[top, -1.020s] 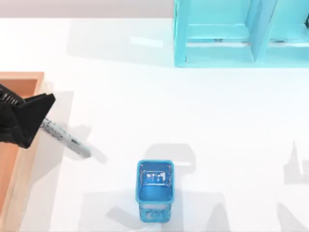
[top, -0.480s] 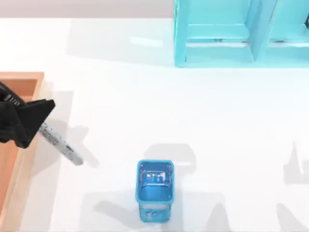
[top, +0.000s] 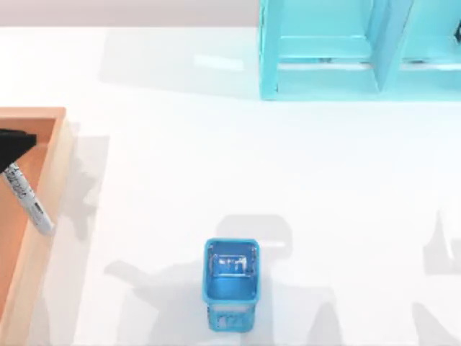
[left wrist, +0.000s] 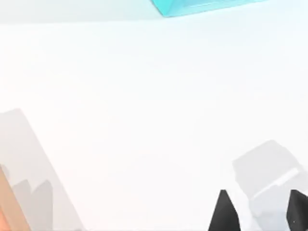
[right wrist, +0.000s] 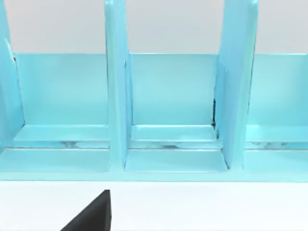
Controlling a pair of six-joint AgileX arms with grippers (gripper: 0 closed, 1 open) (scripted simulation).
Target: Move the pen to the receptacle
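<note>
top view: the left gripper [top: 13, 144] sits at the far left edge of the tabletop [top: 216, 166], over the tray [top: 50, 115], clenched on the pen [top: 27, 197] at its upper end. the pen slants down and rightward from the gripper, its grey printed barrel lying over the tray's floor and its free tip over the tray's right rim. whether that tip touches the wood or hangs above it cannot be told from above.

left wrist view: two dark fingertips [left wrist: 223, 214] with a pale grey shadow between them on the white tabletop; a sliver of the tray's brown edge [left wrist: 4, 211] at one border and a corner of the turquoise shelf [left wrist: 192, 6] far off.

right wrist view: the right arm is parked facing the shelf [right wrist: 168, 106], with one dark part of its gripper [right wrist: 94, 214] at the border; whether it is released or closed cannot be told.

progress, as a judgement: carrying appears essentially done, since the pen is already above the tray. what is left is to lower it if needed, release it so it lies wholly inside the rims, and withdraw the arm. the blue cup [top: 231, 285] stands well apart and plays no part
</note>
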